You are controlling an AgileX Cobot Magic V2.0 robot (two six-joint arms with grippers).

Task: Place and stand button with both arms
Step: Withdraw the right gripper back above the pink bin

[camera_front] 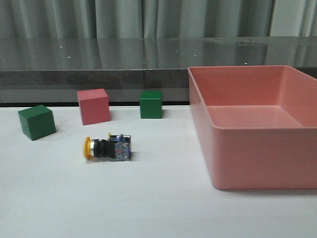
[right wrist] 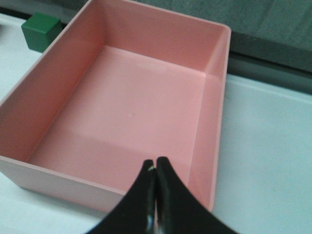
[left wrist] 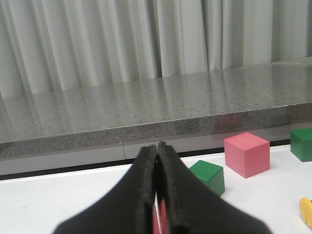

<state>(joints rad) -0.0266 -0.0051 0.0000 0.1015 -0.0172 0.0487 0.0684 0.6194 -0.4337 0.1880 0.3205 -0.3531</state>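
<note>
**Button on its side, both end effectors pressed together and empty**

Button [camera_front: 107, 148] lies on its side on the white tabletop [camera_front: 148, 198], yellow cap to the robot's left, blue-and-clear base to its right. Not upright. Nothing touches it. No arm shows in the front view.

Left end effector [left wrist: 157, 156]: fingers pressed together, nothing between them. It sits above the tabletop, well short of the button. Only a sliver of the yellow cap [left wrist: 306, 210] shows at the frame edge, off to one side of the fingers. Beyond the fingertips: one green cube [left wrist: 208, 176] nearest, the pink cube [left wrist: 246, 153] past it, a second green cube [left wrist: 302, 144] further along.

Right end effector [right wrist: 155, 168]: fingers closed tight, holding nothing. It hangs over the near wall of the pink bin [right wrist: 122, 183], looking down into it. A green cube [right wrist: 41, 30] sits beyond the bin's far corner. Button is not visible from this wrist.

Front view: cubes stand in a loose row behind the button, all apart from it; the bin is off to the robot's right.
</note>
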